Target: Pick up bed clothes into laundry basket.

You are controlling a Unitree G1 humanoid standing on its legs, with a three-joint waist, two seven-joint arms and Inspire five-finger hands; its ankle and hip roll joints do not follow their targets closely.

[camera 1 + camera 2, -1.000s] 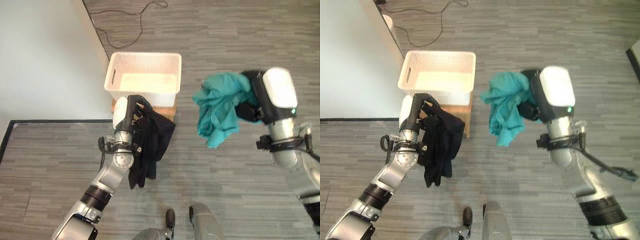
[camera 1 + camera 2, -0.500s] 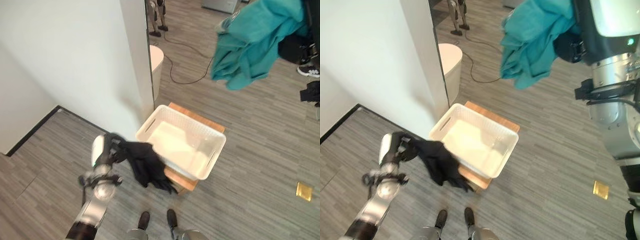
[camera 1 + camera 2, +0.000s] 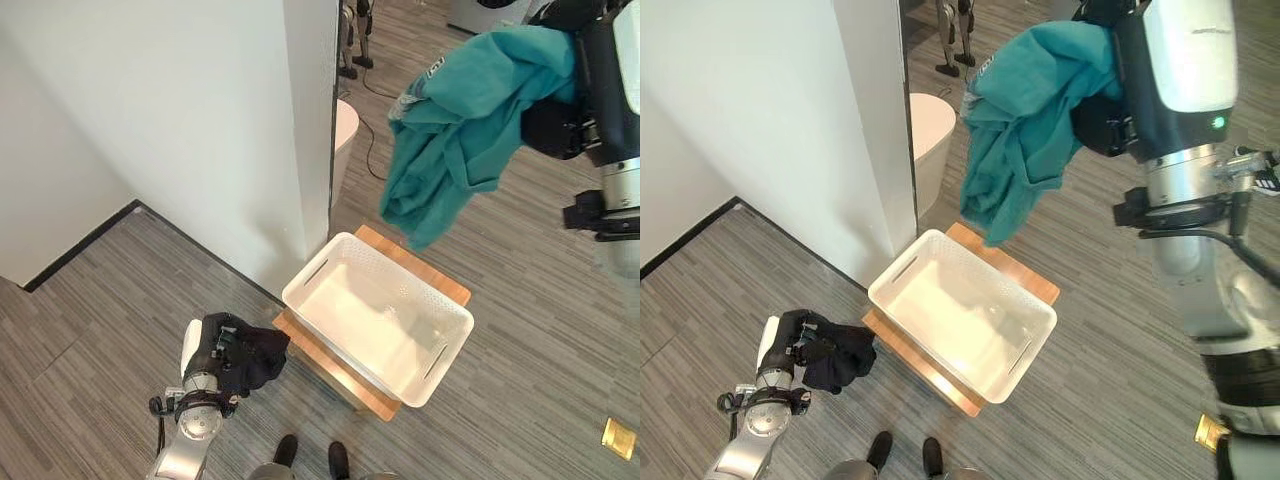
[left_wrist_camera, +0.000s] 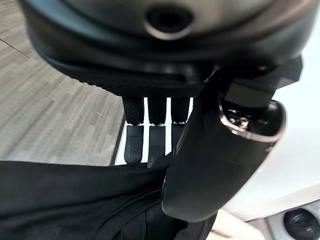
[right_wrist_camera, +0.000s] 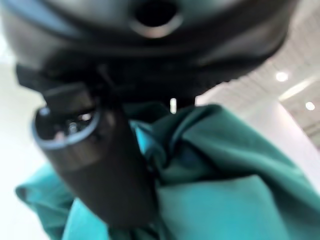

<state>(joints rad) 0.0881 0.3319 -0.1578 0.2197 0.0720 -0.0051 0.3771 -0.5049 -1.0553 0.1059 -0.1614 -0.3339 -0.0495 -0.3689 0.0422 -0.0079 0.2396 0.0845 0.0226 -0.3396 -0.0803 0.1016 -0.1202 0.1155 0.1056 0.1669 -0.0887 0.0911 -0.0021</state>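
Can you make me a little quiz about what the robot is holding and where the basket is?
1. True or false: the white laundry basket already has clothes in it.
2. Which hand holds the teal garment? A) the left hand B) the right hand
3. Fill in: the left hand grips a ______ garment.

Key:
1. False. It looks empty, sitting on a wooden stand.
2. B. The cloth hangs high above the basket's far edge.
3. Black, held low beside the basket.

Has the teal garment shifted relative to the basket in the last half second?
Yes. The teal garment now hangs nearer the white basket, its lower tip over the far rim.
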